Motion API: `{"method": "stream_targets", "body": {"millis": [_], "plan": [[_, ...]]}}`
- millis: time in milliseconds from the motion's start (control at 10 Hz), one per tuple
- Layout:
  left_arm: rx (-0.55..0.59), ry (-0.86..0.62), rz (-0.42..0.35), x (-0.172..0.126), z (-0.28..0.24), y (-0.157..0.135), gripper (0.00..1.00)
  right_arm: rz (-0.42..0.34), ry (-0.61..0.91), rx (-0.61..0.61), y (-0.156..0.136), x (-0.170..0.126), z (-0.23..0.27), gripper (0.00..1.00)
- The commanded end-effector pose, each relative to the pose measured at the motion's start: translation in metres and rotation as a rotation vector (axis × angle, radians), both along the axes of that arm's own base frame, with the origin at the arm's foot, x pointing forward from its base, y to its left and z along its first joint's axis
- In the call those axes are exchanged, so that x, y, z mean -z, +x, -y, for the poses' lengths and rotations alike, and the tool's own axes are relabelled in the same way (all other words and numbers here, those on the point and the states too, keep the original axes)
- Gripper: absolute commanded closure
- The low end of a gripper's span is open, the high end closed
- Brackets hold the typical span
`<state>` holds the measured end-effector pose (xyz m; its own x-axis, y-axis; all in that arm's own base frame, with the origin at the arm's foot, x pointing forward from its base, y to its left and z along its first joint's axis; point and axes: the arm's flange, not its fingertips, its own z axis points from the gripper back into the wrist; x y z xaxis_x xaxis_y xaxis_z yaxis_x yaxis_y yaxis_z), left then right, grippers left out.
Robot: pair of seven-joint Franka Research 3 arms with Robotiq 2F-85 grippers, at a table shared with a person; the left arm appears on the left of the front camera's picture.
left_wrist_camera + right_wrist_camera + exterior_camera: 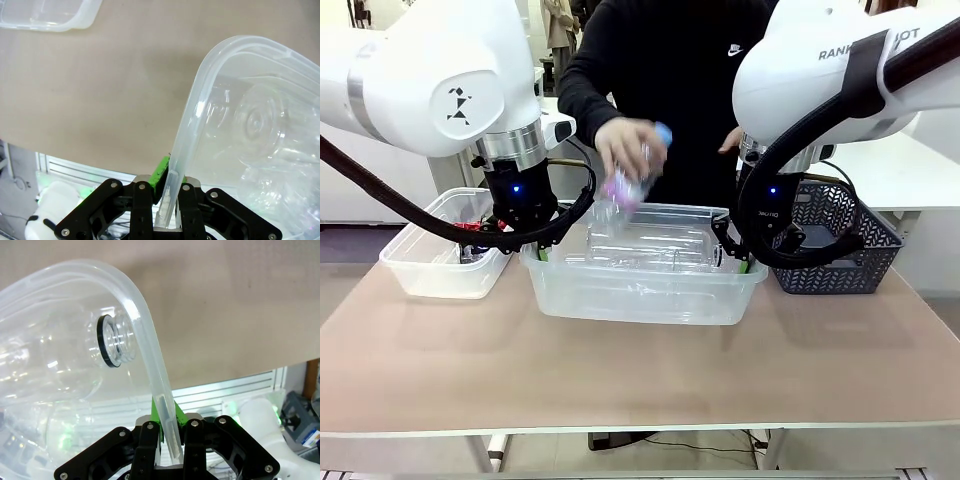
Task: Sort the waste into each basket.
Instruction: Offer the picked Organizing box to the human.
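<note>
Bare table (640, 370) nearest the camera. Held above it, centre, the large clear tub (645, 290), with clear plastic bottles lying inside; 1 uncapped neck shows through the wall in the right wrist view.

Left end effector (167, 192) clamped on the tub's rim at its left end. Right end effector (167, 432) clamped on the rim at the opposite end. Both arms grip the same tub.

Small clear tub (440, 265) sits at the table's left, red litter inside. Dark mesh basket (835, 245) at the right.

Beyond, the person's hand (625, 150) holds a clear bottle with a pale blue cap (630, 180) above the large tub, motion-blurred.

Step in hand, as judged: person is dropping bottles while the arms steady the tub. Next move calls for keeping both grips level until the bottle lands.
</note>
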<state>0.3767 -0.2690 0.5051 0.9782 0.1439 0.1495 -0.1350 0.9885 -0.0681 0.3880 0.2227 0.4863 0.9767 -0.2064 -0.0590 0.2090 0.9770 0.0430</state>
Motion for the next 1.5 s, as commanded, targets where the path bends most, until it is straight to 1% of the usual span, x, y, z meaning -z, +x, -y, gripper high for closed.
{"method": "stream_targets", "body": {"millis": [0,1400], "plan": [[-0.017,-0.029,0.011,-0.0049,-0.0032,-0.004,0.94,-0.003,-0.001,-0.013,0.0011,-0.0027,-0.0043,0.95],[-0.017,-0.029,0.011,-0.0049,-0.0032,-0.004,0.94,-0.003,-0.001,-0.013,0.0011,-0.0027,-0.0043,0.95]]}}
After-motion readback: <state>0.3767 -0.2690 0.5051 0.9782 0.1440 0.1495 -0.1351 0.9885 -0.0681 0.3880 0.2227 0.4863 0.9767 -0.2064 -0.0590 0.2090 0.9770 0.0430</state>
